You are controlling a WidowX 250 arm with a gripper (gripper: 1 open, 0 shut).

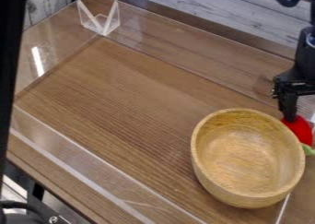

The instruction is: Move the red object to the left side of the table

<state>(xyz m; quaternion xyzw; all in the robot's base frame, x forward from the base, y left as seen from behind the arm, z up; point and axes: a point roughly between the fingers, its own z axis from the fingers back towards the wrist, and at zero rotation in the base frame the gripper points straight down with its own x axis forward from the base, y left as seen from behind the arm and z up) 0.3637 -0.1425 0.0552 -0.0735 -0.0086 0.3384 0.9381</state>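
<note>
The red object (301, 131) lies at the far right edge of the table (135, 99), just behind the right rim of a wooden bowl; only part of it shows, with a bit of green at its lower side. My gripper (294, 100) hangs right above it, black fingers pointing down, their tips at or just over the red object. The jaws look open, with nothing lifted between them.
A round light-wood bowl (246, 157) sits at the front right, touching or almost touching the red object. Low clear acrylic walls (62, 163) edge the table, with a clear bracket (99, 17) at the back left. A dark vertical bar (10, 99) crosses the left edge.
</note>
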